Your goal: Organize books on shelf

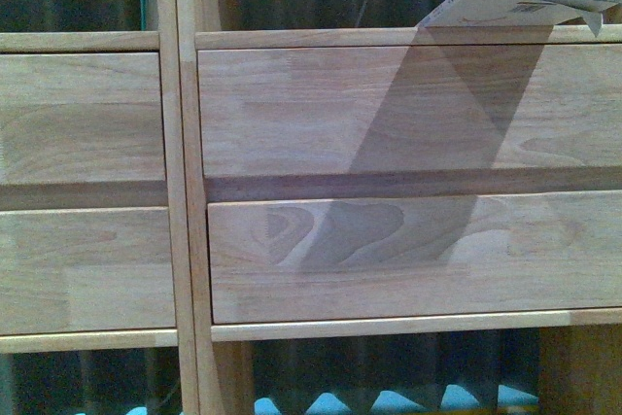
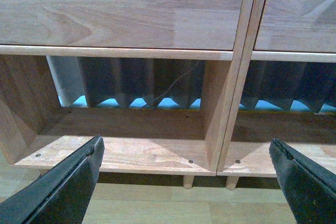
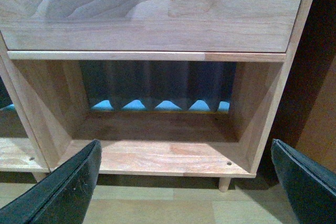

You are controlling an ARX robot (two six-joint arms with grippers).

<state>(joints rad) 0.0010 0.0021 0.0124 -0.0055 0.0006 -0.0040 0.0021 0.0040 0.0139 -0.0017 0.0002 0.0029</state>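
left gripper (image 2: pixel 185 142): jaws wide apart, empty, facing the shelf (image 1: pixel 185 191) compartments below the drawer band (image 1: pixel 389 114). right gripper (image 3: pixel 185 142): same, wide and empty, below the band, right column. book (image 1: pixel 525 2) lies flat above the band, right column, long axis running front to back. Right arm probably nearer and needs to rise. Book's right end cropped, cover unreadable.

Ahead of the right fingers (image 3: pixel 68 187), the bottom compartment (image 3: pixel 157 156) gapes open; between the left fingers (image 2: pixel 63 187), an upright divider (image 2: pixel 236 108) blocks, probably passable either side.
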